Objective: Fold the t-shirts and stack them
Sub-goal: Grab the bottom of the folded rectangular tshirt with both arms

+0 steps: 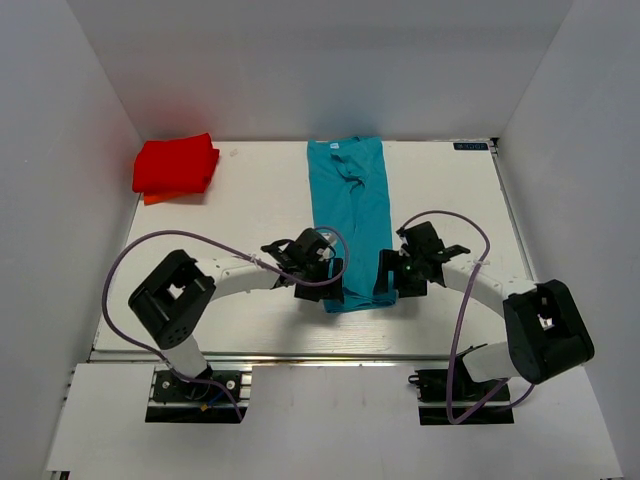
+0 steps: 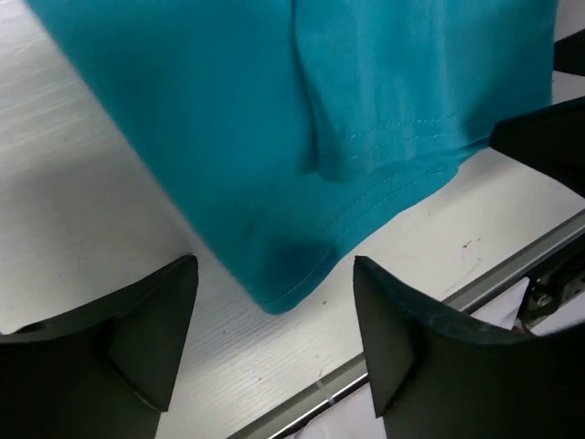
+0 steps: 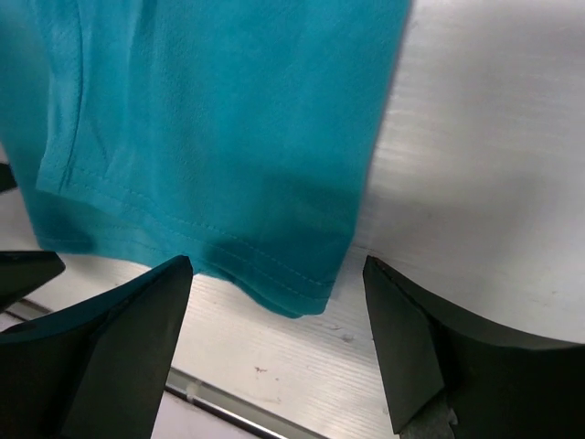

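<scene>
The teal t-shirt lies folded into a long narrow strip down the middle of the table, neck label at the far end. The red t-shirt sits folded at the far left corner. My left gripper is open over the strip's near left corner, which lies between its fingers. My right gripper is open over the near right corner. Neither holds cloth. The teal hem shows in both wrist views.
The table's near edge, a metal rail, runs just behind both grippers and also shows in the right wrist view. White walls enclose the table on three sides. Purple cables loop above both arms.
</scene>
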Robot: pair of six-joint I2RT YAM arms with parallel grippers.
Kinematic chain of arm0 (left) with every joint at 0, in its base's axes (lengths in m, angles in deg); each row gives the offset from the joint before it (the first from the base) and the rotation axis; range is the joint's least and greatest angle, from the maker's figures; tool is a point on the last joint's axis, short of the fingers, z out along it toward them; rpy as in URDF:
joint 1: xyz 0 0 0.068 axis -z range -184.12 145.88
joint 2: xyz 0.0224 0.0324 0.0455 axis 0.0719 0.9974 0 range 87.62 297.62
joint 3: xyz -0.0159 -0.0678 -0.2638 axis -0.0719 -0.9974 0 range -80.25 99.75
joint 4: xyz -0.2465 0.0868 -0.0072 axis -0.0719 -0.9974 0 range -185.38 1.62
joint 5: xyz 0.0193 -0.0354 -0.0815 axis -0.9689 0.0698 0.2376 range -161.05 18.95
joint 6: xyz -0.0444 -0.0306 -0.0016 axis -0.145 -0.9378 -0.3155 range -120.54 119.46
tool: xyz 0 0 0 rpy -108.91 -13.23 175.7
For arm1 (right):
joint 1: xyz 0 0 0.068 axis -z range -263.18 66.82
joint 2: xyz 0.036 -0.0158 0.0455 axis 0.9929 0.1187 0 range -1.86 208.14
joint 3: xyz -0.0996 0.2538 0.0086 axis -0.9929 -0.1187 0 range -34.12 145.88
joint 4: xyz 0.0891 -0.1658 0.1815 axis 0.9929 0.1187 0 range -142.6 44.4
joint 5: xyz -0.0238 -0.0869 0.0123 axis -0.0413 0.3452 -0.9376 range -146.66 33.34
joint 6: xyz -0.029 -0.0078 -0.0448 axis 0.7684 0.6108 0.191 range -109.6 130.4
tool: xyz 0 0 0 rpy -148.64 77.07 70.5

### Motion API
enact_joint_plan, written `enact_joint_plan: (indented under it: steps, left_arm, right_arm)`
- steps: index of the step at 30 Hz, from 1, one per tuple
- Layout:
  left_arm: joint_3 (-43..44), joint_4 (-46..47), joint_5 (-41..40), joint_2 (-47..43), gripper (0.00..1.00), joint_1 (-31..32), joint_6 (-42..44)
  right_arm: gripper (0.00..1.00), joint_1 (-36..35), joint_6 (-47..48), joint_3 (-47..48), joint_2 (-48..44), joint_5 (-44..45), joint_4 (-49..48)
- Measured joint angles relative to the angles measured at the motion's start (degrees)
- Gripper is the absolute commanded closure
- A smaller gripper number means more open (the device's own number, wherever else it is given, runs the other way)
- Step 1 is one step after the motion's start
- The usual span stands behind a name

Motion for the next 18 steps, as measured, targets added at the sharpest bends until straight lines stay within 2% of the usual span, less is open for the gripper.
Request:
enact_joint_plan:
  steps: [5,6,7,10,11,12,14,16,17,18]
  left_arm:
    - [2.5,-0.4,-4.1,2.9,0.43,2.0,-1.8]
    - [2.8,-0.5,-4.9,3.2,0.50,2.4,-2.1]
    - [3.1,-0.7,-5.7,3.5,0.55,2.8,-2.5]
    - [3.5,-0.8,-7.3,4.2,0.65,3.7,-3.2]
    - [3.5,-0.9,-7.7,4.3,0.70,3.9,-3.6]
    - [3.5,-1.1,-8.2,4.3,0.81,4.1,-3.8]
    - [3.5,-1.5,-8.5,4.5,0.94,4.3,-4.5]
    - [3.5,-1.7,-8.7,4.5,1.00,4.5,-4.9]
    - [3.5,-1.8,-8.7,4.5,1.00,4.6,-5.1]
    - [3.3,-1.8,-8.9,4.5,1.00,4.6,-5.3]
  right_arm:
    - [0.26,-0.2,-0.9,0.0,0.4,1.4,-1.0]
    - [0.28,-0.2,-1.1,0.0,0.6,1.6,-1.2]
    - [0.35,-0.3,-1.3,0.0,0.8,1.9,-1.4]
    - [0.44,-0.4,-1.5,0.0,1.5,2.2,-2.2]
    - [0.48,-0.4,-1.6,0.0,1.7,2.3,-2.4]
    - [0.55,-0.4,-1.6,0.0,1.7,2.3,-2.6]
    - [0.74,-0.4,-1.6,-0.4,1.7,2.6,-2.8]
    - [0.84,-0.5,-2.1,-1.2,1.6,2.7,-2.8]
    - [0.98,-0.5,-2.3,-1.6,1.4,2.9,-2.7]
    - [1.00,-0.5,-2.2,-1.9,1.0,3.1,-2.7]
